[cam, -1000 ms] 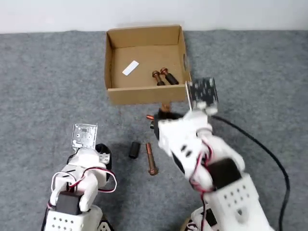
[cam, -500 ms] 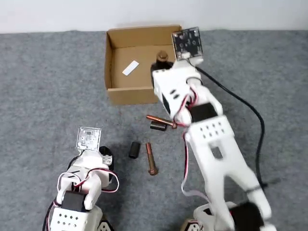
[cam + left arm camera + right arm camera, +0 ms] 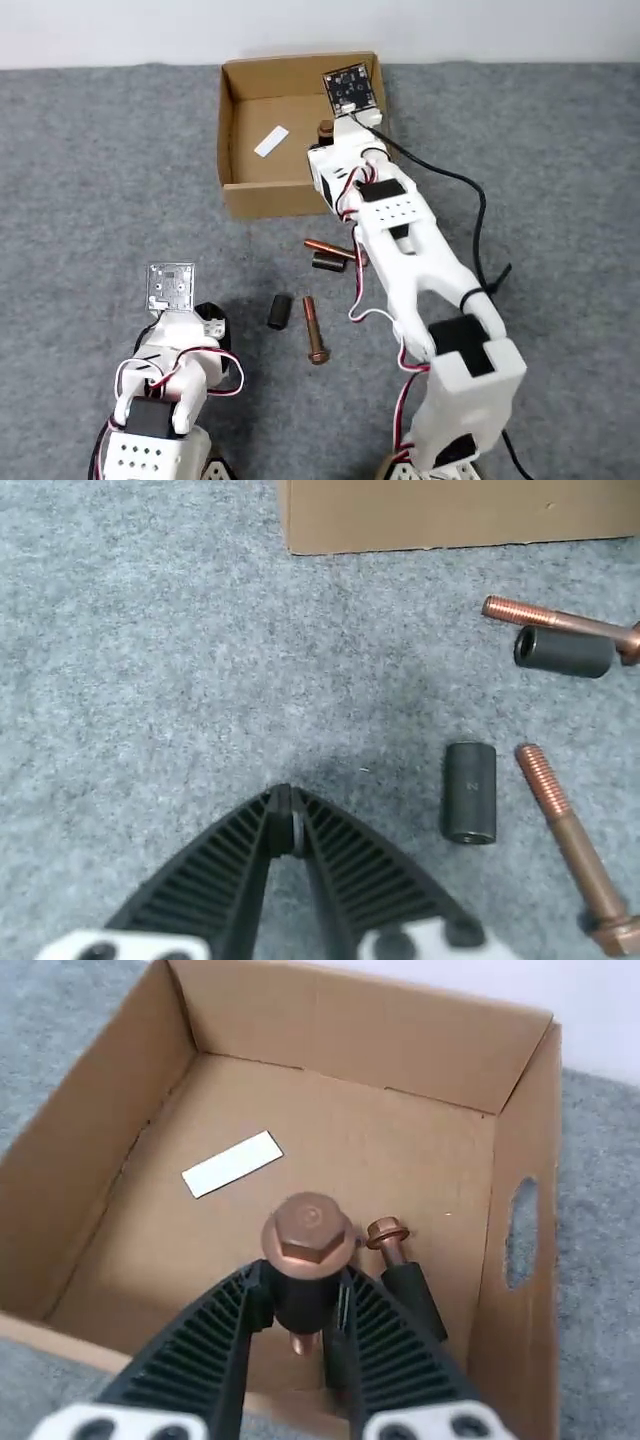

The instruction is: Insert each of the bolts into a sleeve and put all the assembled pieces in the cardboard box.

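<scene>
My right gripper (image 3: 300, 1300) is shut on an assembled bolt-and-sleeve piece (image 3: 305, 1260), held upright over the inside of the cardboard box (image 3: 250, 90). Another assembled piece (image 3: 405, 1270) lies on the box floor next to it. On the carpet lie a copper bolt (image 3: 314, 328) beside a black sleeve (image 3: 279, 311), and another bolt (image 3: 330, 248) touching a second sleeve (image 3: 328, 262). My left gripper (image 3: 287, 815) is shut and holds nothing, low over the carpet, apart from the nearer sleeve (image 3: 469, 792) and bolt (image 3: 570, 845).
A white slip of paper (image 3: 271, 141) lies on the box floor. The right arm (image 3: 400, 240) stretches over the carpet beside the farther bolt and sleeve. Grey carpet surrounds the box, with open room to the left.
The right arm has swung from in front of the box to over its inside, carrying the assembled piece. The left arm has barely moved.
</scene>
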You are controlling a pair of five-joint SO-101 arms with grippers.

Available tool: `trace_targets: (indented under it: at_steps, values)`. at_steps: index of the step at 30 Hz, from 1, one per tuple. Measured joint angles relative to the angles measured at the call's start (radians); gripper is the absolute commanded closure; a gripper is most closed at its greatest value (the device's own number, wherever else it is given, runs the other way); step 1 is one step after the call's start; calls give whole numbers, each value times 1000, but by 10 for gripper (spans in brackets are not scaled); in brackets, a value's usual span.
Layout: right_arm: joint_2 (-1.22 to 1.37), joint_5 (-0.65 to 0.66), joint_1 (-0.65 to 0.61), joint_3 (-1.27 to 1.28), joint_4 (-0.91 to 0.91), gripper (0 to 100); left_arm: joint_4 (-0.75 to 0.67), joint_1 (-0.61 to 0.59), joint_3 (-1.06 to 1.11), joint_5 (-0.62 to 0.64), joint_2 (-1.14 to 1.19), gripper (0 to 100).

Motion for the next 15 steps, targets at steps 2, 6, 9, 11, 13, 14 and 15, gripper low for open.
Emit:
trace_targets:
  at_steps: [2,6,9,11,13,14,15]
  values:
    - [26,0,-2,-23,34,991,0,0,0,0,0,995]
    - [49,0,-3,-38,95,986,-2,0,0,0,0,995]
    - [49,0,0,-40,101,961,-2,0,0,0,0,995]
    - [49,3,-2,-46,140,909,-2,0,0,0,0,995]
    - [48,3,-2,-58,180,861,-2,0,0,0,0,995]
    - [48,3,-3,-64,199,846,-2,0,0,0,0,995]
    - [48,3,-5,-71,216,842,-2,0,0,0,0,995]
